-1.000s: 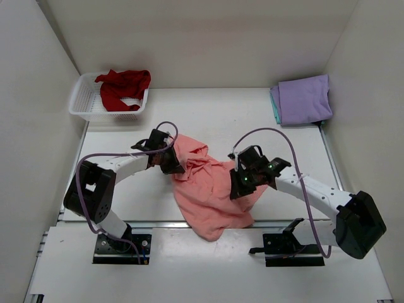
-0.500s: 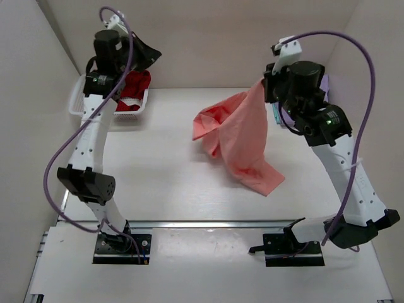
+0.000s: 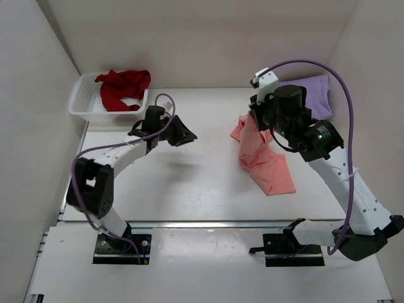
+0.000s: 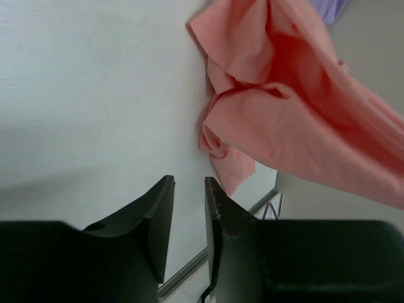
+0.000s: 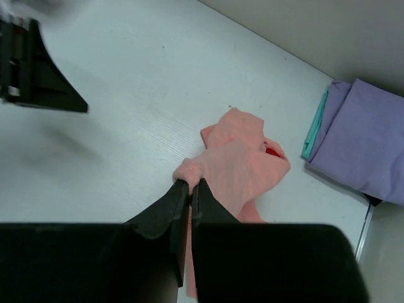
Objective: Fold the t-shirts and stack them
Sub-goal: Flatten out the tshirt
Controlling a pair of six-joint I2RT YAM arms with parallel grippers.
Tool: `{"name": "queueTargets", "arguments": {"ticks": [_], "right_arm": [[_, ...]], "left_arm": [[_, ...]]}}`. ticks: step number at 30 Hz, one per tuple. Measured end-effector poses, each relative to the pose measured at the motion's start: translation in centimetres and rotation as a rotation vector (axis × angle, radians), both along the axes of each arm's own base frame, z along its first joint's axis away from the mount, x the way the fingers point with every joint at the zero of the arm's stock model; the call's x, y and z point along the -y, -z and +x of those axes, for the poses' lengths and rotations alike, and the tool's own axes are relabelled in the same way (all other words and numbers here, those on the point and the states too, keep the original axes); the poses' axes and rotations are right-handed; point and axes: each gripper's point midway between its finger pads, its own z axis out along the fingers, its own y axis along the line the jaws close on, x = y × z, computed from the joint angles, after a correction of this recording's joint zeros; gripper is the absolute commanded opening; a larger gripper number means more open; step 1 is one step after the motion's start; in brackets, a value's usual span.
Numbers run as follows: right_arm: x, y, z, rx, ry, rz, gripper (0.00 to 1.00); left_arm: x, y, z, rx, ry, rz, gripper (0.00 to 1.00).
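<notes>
The salmon-pink t-shirt [image 5: 237, 165] is being pinched by the right gripper [image 5: 190, 184], whose jaws are being pressed shut on a bunched fold of the cloth right at their tips. From that pinch the shirt is hanging straight below the gripper, and its lower part is being spread on the table [image 3: 189, 183] beneath the fingers and a little to their near side. Beyond the right gripper and off to its right, the lavender-purple t-shirt [image 5: 372, 142] is lying folded on the table, well apart from the fingertips. The teal t-shirt [image 5: 315, 129] is peeking out from under its edge on the side nearer the gripper. The left gripper [image 4: 189, 184] is being held with only a narrow gap between its jaws. Nothing is being gripped or touched by it, and bare table is being seen through the gap. The pink cloth is lying ahead of its fingertips and to their right, apart from them. Behind the left gripper and to its left, the dark red t-shirt [image 3: 123, 85] is lying heaped in the white basket [image 3: 81, 104], well apart from both grippers.
</notes>
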Motion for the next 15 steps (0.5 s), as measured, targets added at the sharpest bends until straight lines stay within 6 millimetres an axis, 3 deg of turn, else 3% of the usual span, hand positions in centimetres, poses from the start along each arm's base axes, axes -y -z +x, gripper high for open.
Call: {"name": "queueTargets", "arguments": {"ticks": [3,7,15], "right_arm": [[-0.1,-0.5,-0.4,0.006,-0.020,0.012,0.00],[0.1,-1.8,-0.7,0.023,-0.032,0.034,0.00],[0.1,-1.8,-1.5,0.000,-0.052,0.049,0.00]], "left_arm": [[3.5,2.7,-0.1,-0.043,0.060,-0.052,0.46],[7.3,4.0,1.4,-0.024,0.115,-0.102,0.46],[14.5,5.1,9.4,0.097,0.151,-0.074,0.47]]}}
